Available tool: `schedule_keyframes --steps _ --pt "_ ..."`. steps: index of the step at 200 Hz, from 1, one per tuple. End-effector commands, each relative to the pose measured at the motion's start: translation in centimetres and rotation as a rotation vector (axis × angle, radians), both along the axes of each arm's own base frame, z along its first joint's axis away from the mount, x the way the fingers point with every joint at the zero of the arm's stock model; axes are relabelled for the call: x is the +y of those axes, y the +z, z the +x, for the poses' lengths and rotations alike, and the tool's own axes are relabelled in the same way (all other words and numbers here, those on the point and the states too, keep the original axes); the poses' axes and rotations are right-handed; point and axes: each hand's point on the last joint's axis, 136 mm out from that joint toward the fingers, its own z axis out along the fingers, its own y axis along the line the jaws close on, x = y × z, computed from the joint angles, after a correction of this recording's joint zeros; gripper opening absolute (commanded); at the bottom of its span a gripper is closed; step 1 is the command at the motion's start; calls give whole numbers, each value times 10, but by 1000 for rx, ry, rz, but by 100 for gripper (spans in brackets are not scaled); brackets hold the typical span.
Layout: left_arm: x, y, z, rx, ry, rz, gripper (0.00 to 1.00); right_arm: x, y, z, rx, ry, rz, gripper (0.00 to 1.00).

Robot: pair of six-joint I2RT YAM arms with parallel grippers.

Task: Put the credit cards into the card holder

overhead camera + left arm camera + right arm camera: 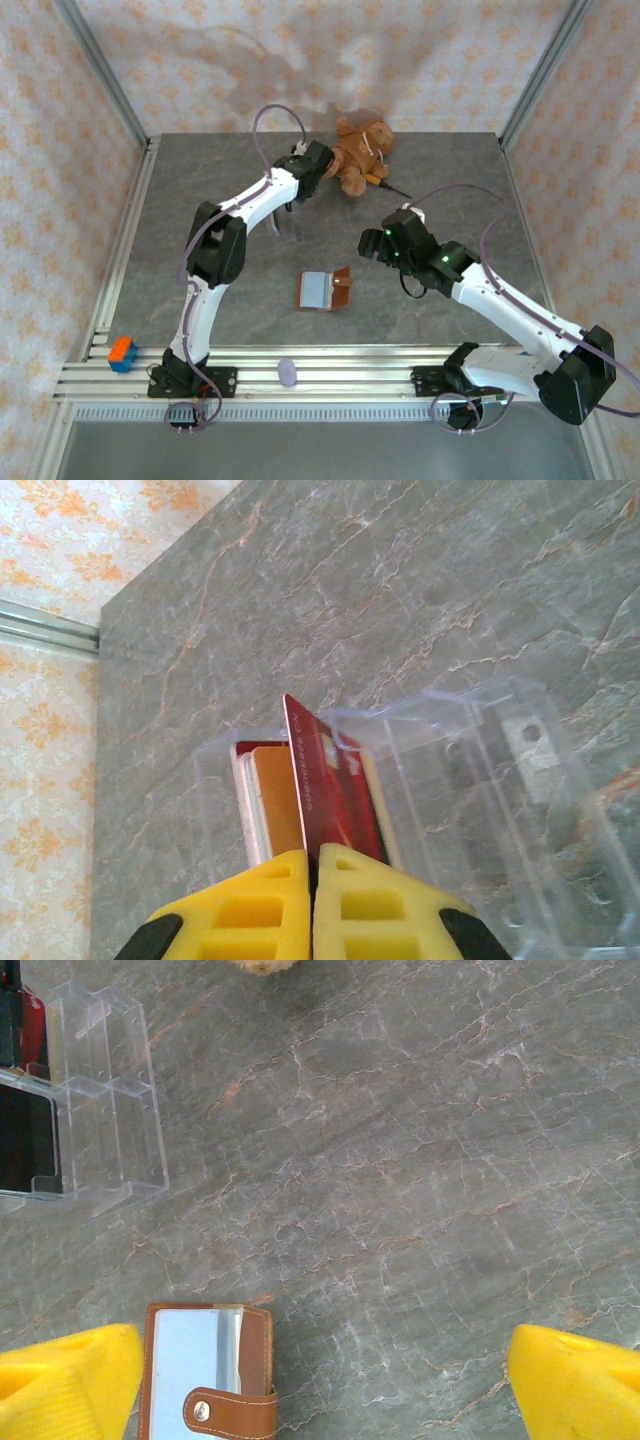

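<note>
- The card holder (325, 290), a brown leather wallet, lies open and flat on the counter (450, 200). Its clear pocket faces up, which leaves the slot free for a card to slide in.
- Beyond the card holder, toward the teddy bear (362, 152), sits a clear plastic tray (480, 770) with the credit cards standing on edge. Upright cards offer a thin edge that two fingers can pinch, which a card lying flat would not.
- The left end effector (312, 855) is pinched narrow on the red card (325, 780), with a yellow pad against each face. The card stands inside the tray, just beside an orange card (275, 795), and has not been lifted clear.
- The grip takes only one end of the red card. I judge that the free length is meant to enter the pocket first.
- The right end effector (320, 1380) hangs above the counter just to the right of the card holder, spread wide and holding nothing. Its fingers (60, 1380) are well clear of the holder's snap strap. It is likely waiting there.
- The neighbouring cards sit tight against the red one, so a straight pull may drag them along.
</note>
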Motion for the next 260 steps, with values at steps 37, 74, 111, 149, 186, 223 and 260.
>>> schedule_keyframes --steps 37,74,111,149,186,223,260 --pt "-20 58 -9 -91 -4 -187 5 -3 -1 0 3 -20 0 94" --pt "-32 78 -19 -107 -13 -326 5 -3 0 2 1 -20 -6 94" --pt "-69 107 -52 -39 -94 -651 3 5 2 7 -20 12 10 94" --pt "-119 157 -103 -59 -291 -1131 4 29 11 6 -55 162 48 94" --pt "-149 182 -147 16 -432 -1468 4 77 57 -10 -150 331 397 94" --pt "-165 222 -176 102 -540 -1779 3 89 102 -20 -256 369 651 77" --pt "-164 234 -188 106 -555 -1856 3 68 126 -17 -369 254 749 73"
